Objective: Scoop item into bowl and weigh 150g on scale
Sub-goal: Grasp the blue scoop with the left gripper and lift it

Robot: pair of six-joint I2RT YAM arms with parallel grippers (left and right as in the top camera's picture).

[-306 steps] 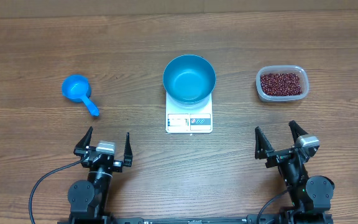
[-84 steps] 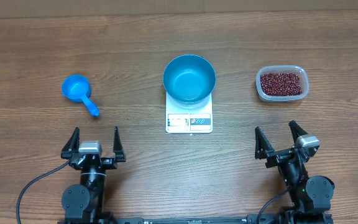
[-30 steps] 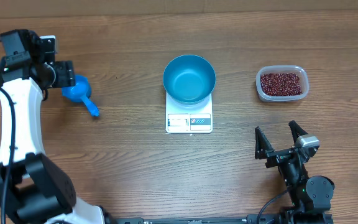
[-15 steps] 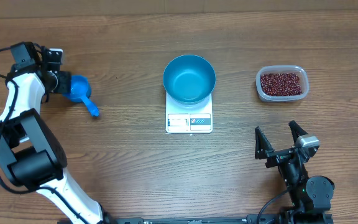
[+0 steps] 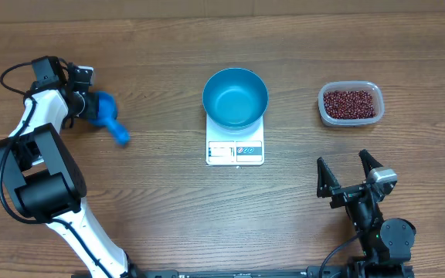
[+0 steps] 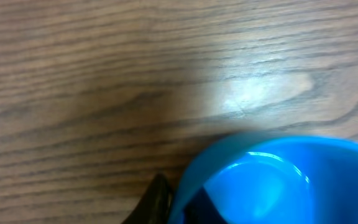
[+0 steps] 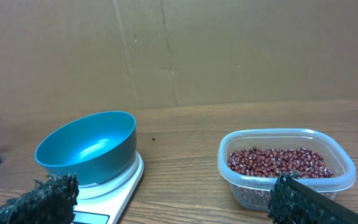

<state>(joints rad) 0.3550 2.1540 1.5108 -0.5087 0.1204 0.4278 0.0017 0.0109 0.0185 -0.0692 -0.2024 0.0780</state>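
Overhead: scoop (image 5: 105,109) blurred; L wrist view: scoop cut off btm edge; scale (image 5: 236,152) display unreadable.

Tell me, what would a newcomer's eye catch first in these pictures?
The bright blue bowl sitting on the white scale in the centre stands out first. At far left, the left gripper is shut on a small blue scoop; at right, a clear tub holds red-brown beans.

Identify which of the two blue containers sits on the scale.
The large deep bowl: it rests on the white scale in the centre. The small handled scoop is far to the left, off the scale.
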